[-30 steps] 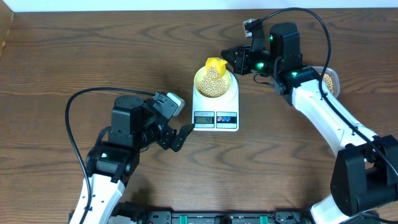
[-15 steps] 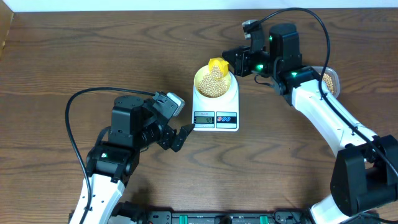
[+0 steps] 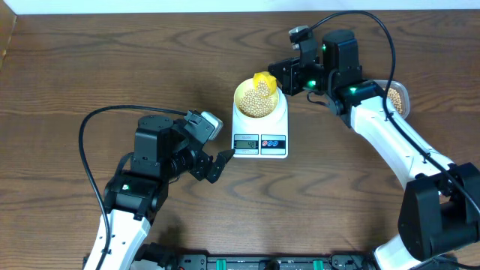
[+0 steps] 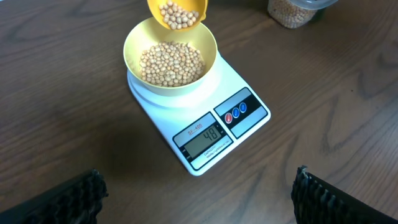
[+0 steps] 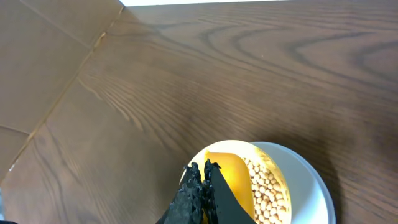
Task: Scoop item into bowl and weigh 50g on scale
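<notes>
Dark brown wood grain covers the table (image 3: 90, 67), with a pale strip along its far edge. The white scale (image 4: 163, 107) sits mid-table. Its display (image 4: 204, 137) reads 48, and the small print above it is too fine to read. On it stands the pale-yellow bowl (image 4: 133, 38), heaped with beans (image 4: 171, 62). The right gripper (image 5: 200, 173) is clamped on a yellow scoop (image 5: 233, 177) above the bowl's far rim, with beans in it. The left gripper (image 3: 219, 163) stands wide and empty, near the scale's left front corner. A clear container (image 4: 292, 9) of beans sits far right.
</notes>
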You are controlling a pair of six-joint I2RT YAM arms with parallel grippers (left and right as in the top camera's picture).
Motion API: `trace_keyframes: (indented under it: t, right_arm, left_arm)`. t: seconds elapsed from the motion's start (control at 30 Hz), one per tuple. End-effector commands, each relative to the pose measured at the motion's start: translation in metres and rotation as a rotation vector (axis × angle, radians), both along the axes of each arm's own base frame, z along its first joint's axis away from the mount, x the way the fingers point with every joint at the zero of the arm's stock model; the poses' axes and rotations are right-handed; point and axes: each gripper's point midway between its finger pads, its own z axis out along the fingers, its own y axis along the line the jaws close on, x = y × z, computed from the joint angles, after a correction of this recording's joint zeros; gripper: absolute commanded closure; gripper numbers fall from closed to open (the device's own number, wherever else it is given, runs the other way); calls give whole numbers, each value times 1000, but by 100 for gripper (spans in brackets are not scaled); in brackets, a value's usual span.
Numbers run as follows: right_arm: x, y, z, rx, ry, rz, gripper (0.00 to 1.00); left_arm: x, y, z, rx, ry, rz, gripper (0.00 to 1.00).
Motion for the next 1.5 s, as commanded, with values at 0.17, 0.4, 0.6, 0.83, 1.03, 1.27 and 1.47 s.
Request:
trace_keyframes:
  t: [0.17, 0.4, 0.6, 0.83, 1.03, 1.27, 1.47]
  right_arm:
    - [-1, 3, -10, -50, -15, 5, 99]
    - [-3, 8, -9, -55, -29, 19, 99]
    - [-2, 8, -10, -52, -18, 4, 99]
    - [-2, 6, -12, -66, -16, -8, 99]
    - [0, 4, -11, -61, -16, -14, 99]
    - [2, 5, -8, -46, -19, -24, 99]
    - [2, 5, -8, -47, -18, -23, 99]
  left_arm:
    - [0, 2, -4, -1, 15, 18, 2]
    - [0, 2, -4, -1, 15, 18, 2]
    - [0, 2, -4, -1, 15, 18, 2]
    - [0, 2, -4, -2, 14, 18, 2]
    - [0, 2, -4, -1, 15, 18, 2]
    - [0, 2, -4, -1, 15, 18, 2]
    - [0, 2, -4, -1, 15, 18, 2]
